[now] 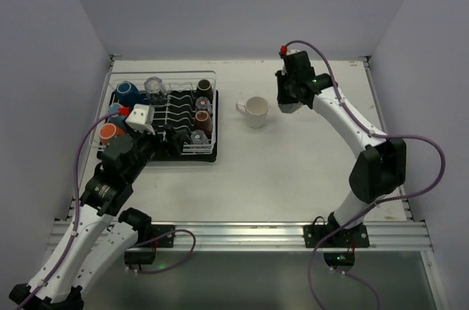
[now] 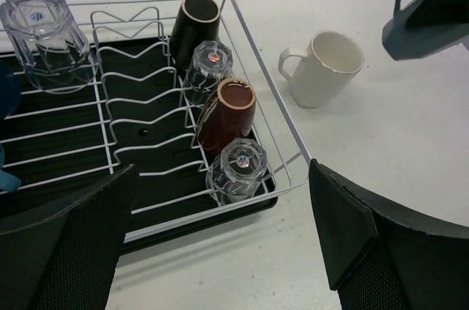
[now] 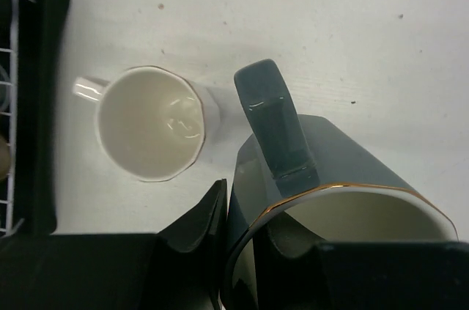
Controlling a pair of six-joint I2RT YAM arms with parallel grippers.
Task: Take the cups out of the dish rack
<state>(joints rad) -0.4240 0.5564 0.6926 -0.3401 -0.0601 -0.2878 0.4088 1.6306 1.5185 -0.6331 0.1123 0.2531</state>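
The white wire dish rack (image 1: 213, 114) on its black tray stands at the left. It holds two glass tumblers (image 2: 237, 169) and dark brown cups (image 2: 227, 113) in its right row. A big tumbler (image 2: 44, 39), a dark blue cup (image 1: 126, 91) and an orange cup (image 1: 108, 132) sit on its left side. A cream mug (image 1: 255, 112) stands upright on the table right of the rack. My right gripper (image 3: 245, 215) is shut on the rim of a grey mug (image 3: 344, 185), just right of the cream mug (image 3: 150, 123). My left gripper (image 2: 220, 251) is open and empty over the rack's near right corner.
The rack's black tray edge (image 3: 33, 105) lies close left of the cream mug. White walls enclose the table on three sides. Bare white tabletop (image 1: 293, 171) stretches right of the rack and in front of the mugs.
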